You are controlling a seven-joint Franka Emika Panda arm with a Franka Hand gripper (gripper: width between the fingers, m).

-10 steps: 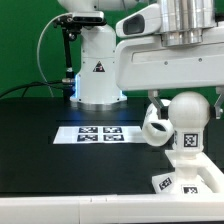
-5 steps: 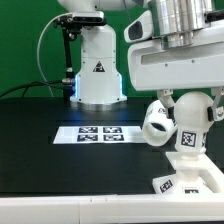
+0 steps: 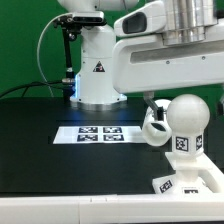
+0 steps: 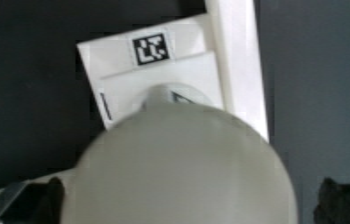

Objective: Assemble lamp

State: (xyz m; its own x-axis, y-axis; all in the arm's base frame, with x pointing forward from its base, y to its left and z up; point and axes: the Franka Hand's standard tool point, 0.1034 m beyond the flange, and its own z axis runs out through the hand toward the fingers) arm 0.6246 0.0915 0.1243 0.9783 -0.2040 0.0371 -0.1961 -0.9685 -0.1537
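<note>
The bulb (image 3: 185,113) stands upright with its neck in the base (image 3: 192,174), at the exterior view's right, near the front edge of the table (image 3: 35,140). Judging by that, your step is seating the bulb fully. The gripper (image 4: 190,198) hangs over it. In the wrist view, its fingers (image 4: 26,200) are spread wide on either side of the globe, and one shows a dark gap to the bulb, so nothing is clamped.

Stay centred over the bulb before closing; it looks roughly midway between the fingers. Grip at the widest part of the globe, because a smooth, round surface will probably slip if you pinch it higher. Keep the wrist vertical while turning, or the neck may bind.

The shade (image 3: 153,125) lies just beside the bulb, towards the exterior view's left, so avoid brushing it. The marker board (image 3: 95,133) is well apart.
</note>
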